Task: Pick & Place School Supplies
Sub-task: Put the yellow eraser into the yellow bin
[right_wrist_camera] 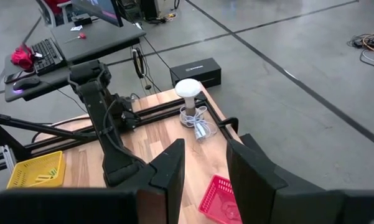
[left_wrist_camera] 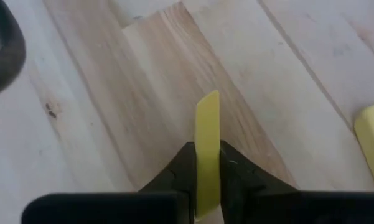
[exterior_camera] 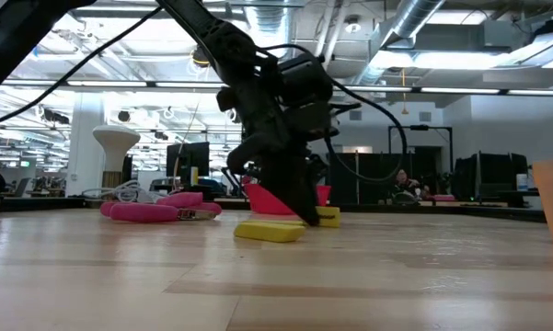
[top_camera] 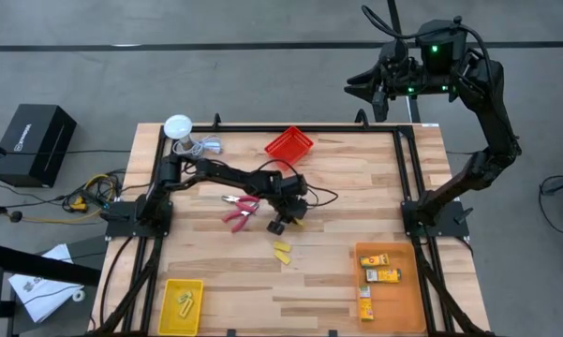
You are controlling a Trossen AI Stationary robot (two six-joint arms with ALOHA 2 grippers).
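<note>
1. Yellow bin (top_camera: 167,311), lower left of the high view: several tiny yellow pieces (top_camera: 185,302) lie inside it.
2. Orange bin (top_camera: 409,300), lower right of the high view: three small yellow-orange boxes (top_camera: 380,275) with green marks lie in it, one above another along its left half.
3. Red bin (top_camera: 289,145), upper centre of the high view at the far edge of the wooden table (top_camera: 347,197): its contents cannot be made out.
4. Left gripper (top_camera: 283,221), centre of the high view: fingers clamped on a thin yellow piece (left_wrist_camera: 206,149). The left wrist view shows the piece pinched edge-on between the two dark fingers (left_wrist_camera: 179,171), its tip sticking out past them over the bare boards.
5. Loose yellow pieces (top_camera: 281,251) lie on the table just below the left gripper in the high view; in the low view one lies flat beside the gripper's tips.
6. Two red-handled pliers lie on the table just left of the left gripper, outside every bin.
7. Right gripper (right_wrist_camera: 205,163): raised beyond the table's upper right corner in the high view, fingers apart and holding nothing.
8. White round object (top_camera: 178,126) with a cable sits at the table's upper left corner.
</note>
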